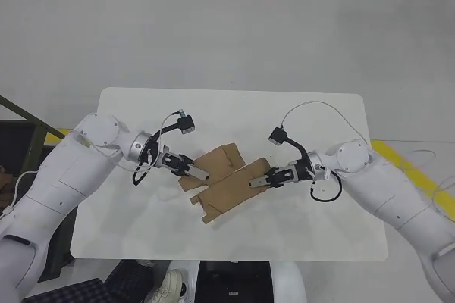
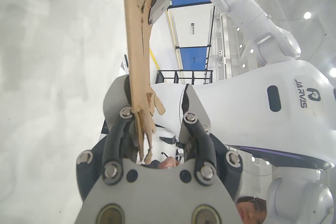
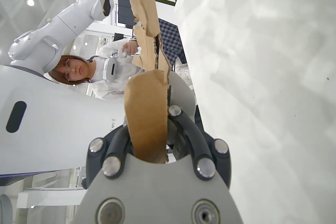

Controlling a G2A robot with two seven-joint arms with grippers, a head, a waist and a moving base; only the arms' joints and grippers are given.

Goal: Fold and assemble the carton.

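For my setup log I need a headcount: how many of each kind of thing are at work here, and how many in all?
carton: 1
pincers: 2 (left pincer, right pincer)
table: 1
Total: 4

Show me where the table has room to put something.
Bare: the far strip of table beyond the carton, and the near strip before it. Crowded: the middle, where left gripper and right gripper meet the carton.
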